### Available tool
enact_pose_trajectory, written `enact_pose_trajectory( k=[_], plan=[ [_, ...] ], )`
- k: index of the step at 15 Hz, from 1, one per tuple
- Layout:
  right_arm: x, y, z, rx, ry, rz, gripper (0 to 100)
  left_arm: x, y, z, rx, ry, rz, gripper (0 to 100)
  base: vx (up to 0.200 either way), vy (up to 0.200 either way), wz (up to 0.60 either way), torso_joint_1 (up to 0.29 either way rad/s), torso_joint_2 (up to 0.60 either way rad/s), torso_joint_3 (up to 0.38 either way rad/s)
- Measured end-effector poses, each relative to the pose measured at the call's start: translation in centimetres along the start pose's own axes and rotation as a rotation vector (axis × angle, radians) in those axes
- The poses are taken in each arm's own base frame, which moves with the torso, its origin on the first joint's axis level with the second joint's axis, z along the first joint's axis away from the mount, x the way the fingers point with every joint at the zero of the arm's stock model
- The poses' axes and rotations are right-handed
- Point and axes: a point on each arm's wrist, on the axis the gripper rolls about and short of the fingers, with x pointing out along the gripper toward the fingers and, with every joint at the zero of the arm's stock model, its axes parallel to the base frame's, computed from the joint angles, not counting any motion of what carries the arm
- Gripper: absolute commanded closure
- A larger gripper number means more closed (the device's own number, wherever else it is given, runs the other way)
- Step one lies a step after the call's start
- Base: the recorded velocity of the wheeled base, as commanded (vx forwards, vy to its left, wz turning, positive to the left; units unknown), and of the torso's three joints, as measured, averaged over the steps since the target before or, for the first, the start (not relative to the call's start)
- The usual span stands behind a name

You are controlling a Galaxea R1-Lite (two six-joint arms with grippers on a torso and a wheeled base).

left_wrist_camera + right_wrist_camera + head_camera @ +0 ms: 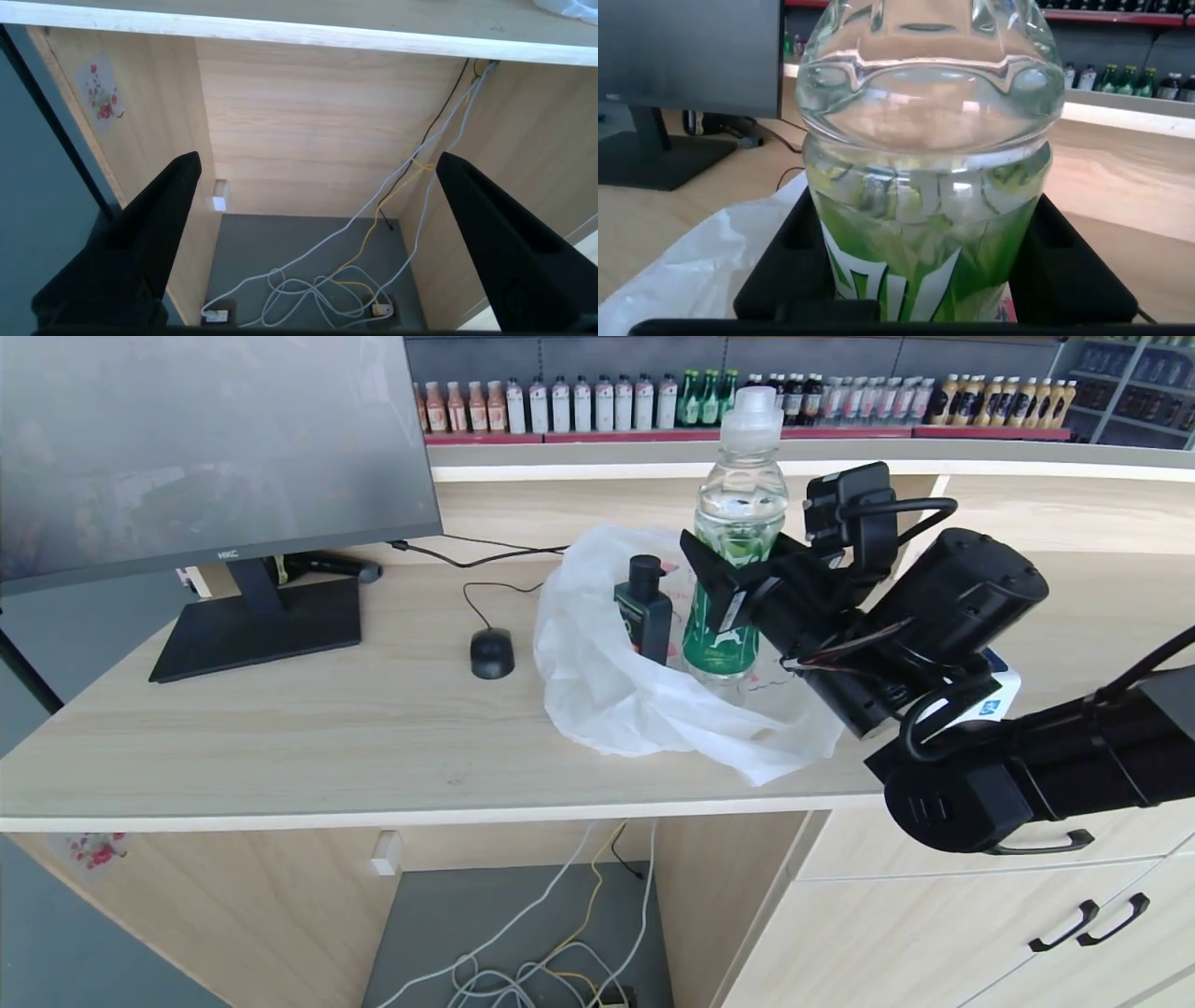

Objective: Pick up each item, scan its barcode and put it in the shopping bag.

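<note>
While the worktop (280,747) runs wide before you, its middle carries the white shopping bag (607,700), mouth open. Your right gripper (728,588) is clamped round the green-labelled drink bottle (742,495), which stands upright with its base low in the bag's mouth. I judge it close to release. Your left gripper (318,163) is held out in front of the worktop's front edge, jaws spread wide, holding nothing. One small dark bottle (644,611) stands bagged just beside the held one. A blue-and-white box (999,695) near the right edge, half hidden by your arm, probably remains to scan.
</note>
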Motion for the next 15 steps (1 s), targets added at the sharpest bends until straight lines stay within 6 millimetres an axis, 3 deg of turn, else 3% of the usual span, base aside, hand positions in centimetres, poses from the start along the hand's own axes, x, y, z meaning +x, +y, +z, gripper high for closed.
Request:
enact_pose_trajectory(
  k=[15],
  plan=[
    [0.3, -1.9, -5.5, -0.018, 0.105, -0.043, 100, 0.0, 0.0, 0.0, 0.000, 0.000, 0.001, 0, 0.000, 0.000, 0.00, 0.000, 0.00, 0.000]
  ],
)
